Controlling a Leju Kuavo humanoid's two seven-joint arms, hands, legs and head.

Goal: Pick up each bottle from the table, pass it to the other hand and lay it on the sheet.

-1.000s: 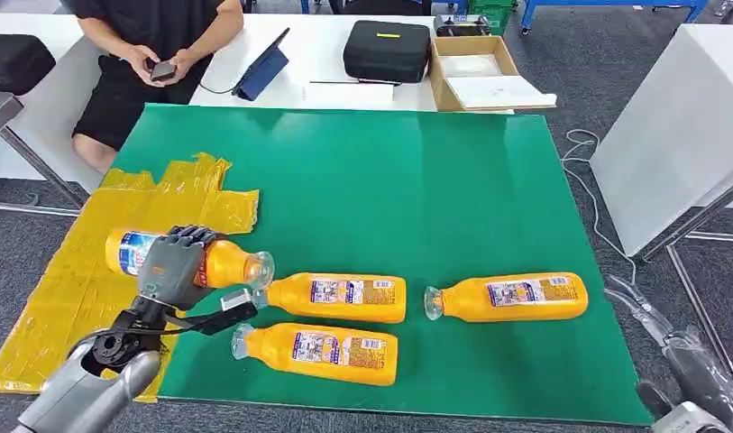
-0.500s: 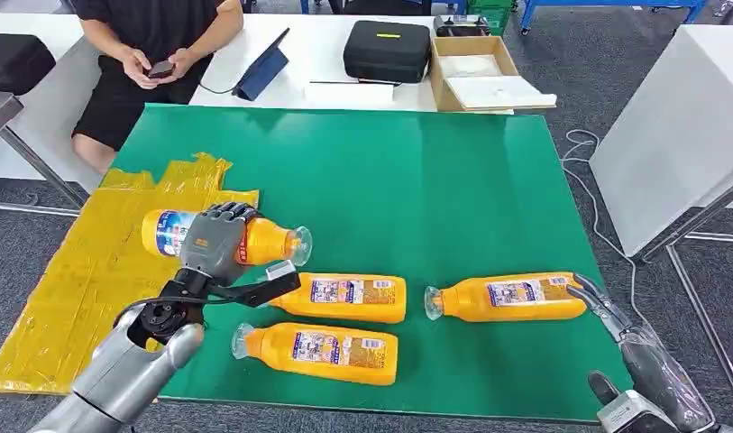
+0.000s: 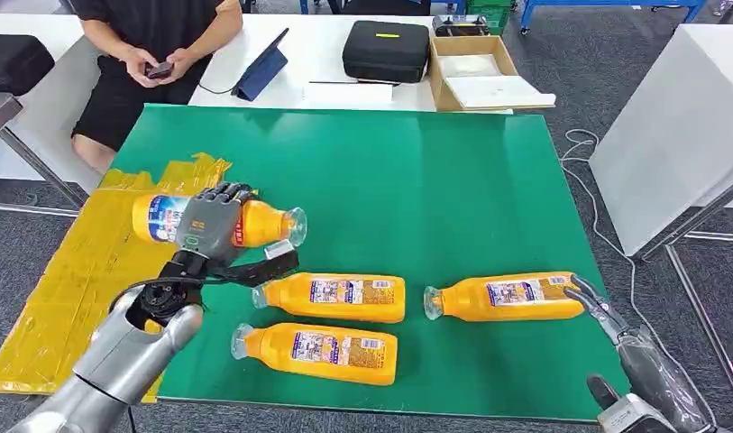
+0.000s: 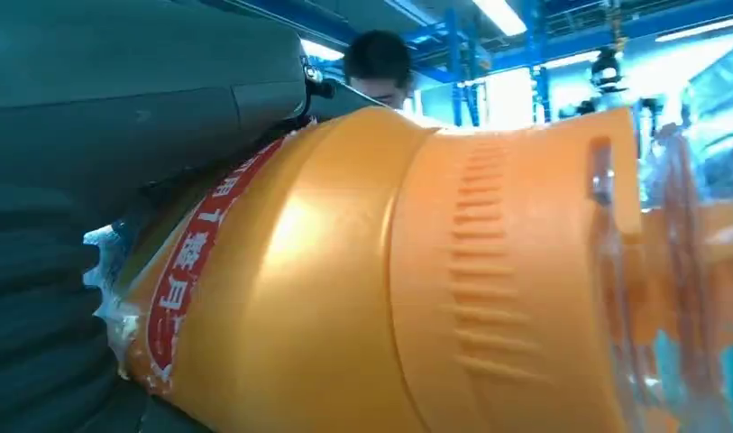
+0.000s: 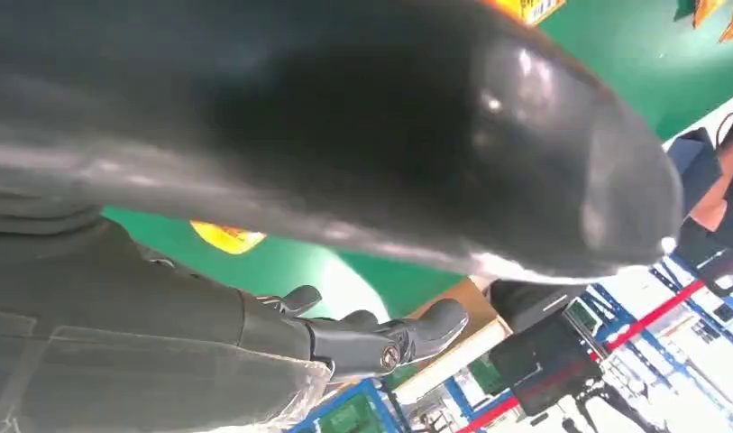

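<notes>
The left hand (image 3: 209, 225) has its fingers wrapped over the middle of an orange bottle (image 3: 259, 224), holding it on its side above the edge where the yellow sheet (image 3: 83, 271) meets the green table (image 3: 416, 180); the fingers cover much of the label, so only a blue and white patch near the base and a red strip by the hand can be seen. In the left wrist view that red strip carries white characters, but they are cut off by the hand's grey cover and cannot be read with confidence. The clear cap points away from the hand toward the table's middle. Just beyond the left hand's thumb side, three more bottles lie on the green: the near-centre bottle (image 3: 331, 299), the front bottle (image 3: 317, 347) and the right bottle (image 3: 509, 298), each with a printed label too small to read. The right hand (image 3: 646, 370) is raised at the table's front right corner, partly cut off by the picture's edge, with a fingertip seen in front of the base end of the right bottle; whether it touches cannot be told. In the right wrist view its dark fingers (image 5: 380, 338) lie stretched out with nothing in them, and the thumb blurs most of that picture.
</notes>
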